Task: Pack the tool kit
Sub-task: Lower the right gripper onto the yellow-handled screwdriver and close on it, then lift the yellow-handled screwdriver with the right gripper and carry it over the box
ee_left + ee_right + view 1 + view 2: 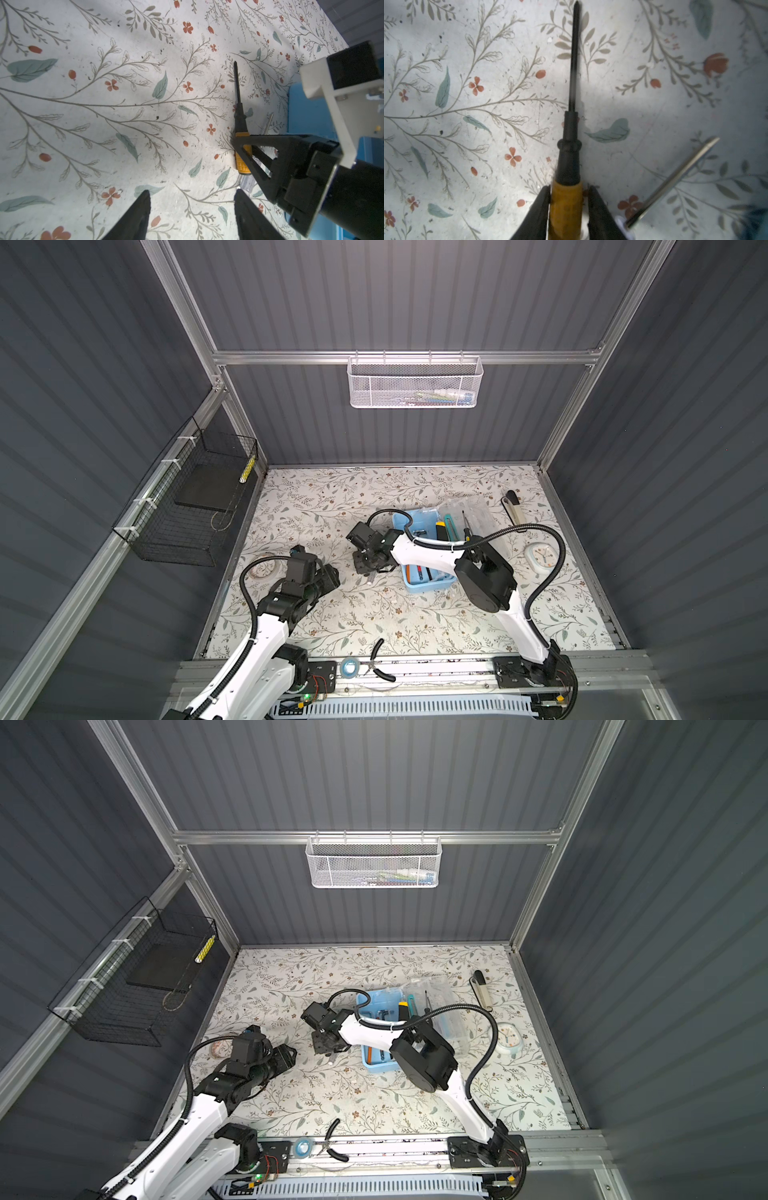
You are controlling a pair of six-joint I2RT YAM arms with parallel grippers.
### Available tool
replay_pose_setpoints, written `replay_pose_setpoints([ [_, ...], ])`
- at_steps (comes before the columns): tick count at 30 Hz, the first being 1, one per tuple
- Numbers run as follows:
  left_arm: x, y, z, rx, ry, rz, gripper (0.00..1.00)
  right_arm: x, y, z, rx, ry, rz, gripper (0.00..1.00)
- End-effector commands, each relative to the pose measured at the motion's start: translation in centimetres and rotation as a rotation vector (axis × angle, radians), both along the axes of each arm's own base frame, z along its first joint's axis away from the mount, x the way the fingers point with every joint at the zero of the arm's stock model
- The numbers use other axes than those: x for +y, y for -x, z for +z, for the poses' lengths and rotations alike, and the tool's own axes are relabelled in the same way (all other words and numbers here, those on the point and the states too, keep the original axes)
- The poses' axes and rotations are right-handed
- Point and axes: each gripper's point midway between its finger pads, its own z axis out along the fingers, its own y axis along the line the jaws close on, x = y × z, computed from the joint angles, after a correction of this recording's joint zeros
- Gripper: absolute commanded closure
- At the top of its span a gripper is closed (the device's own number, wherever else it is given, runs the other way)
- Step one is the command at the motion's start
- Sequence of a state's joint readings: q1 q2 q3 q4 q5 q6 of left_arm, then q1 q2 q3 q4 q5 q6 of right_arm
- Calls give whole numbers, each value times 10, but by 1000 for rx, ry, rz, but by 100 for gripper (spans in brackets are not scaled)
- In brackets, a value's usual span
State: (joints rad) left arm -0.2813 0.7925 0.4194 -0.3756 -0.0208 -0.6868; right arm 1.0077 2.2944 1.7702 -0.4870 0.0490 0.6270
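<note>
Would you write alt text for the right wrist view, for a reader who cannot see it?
The right gripper grips the orange handle of a black-shafted screwdriver against a floral table cover. A thin silver metal shaft lies beside it.

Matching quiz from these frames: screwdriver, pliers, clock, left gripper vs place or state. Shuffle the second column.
1 screwdriver
2 pliers
3 clock
4 left gripper

a open, empty
b at front edge of the table
c right of the blue box in both top views
d held by the right gripper

Pairs: 1-d, 2-b, 3-c, 4-a
</note>
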Motion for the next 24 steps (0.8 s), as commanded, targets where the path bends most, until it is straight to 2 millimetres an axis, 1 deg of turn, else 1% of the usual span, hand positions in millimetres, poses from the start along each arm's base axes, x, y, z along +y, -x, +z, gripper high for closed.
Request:
replay_pose_setpoints([
  [1,-2,1,-3,5,-1,-25,35,-6,2,-14,21,47,8,69],
  [4,-2,1,-3,2,0,-27,35,-4,1,-13,19,43,17,73],
  [8,-3,0,0,-1,2,-34,36,0,1,-10,21,36,27,86],
  [11,-3,1,1,-5,1,-36,36,3,0,-3,14,21,36,100],
  [14,-4,0,3,-8,-1,-39,36,8,-3,9,-2,6,51,100],
  [17,-3,-1,6,-13,-7,-40,36,13,-4,28,-25,-24,67,100],
  [20,-3,-3,11,-25,-7,-40,36,11,-7,59,-75,-51,80,100],
  [22,-3,-4,14,-31,-9,-42,36,1,-8,84,-116,-53,86,100],
  [24,-4,-5,16,-36,-11,-46,36,-15,-8,107,-155,-51,86,100],
])
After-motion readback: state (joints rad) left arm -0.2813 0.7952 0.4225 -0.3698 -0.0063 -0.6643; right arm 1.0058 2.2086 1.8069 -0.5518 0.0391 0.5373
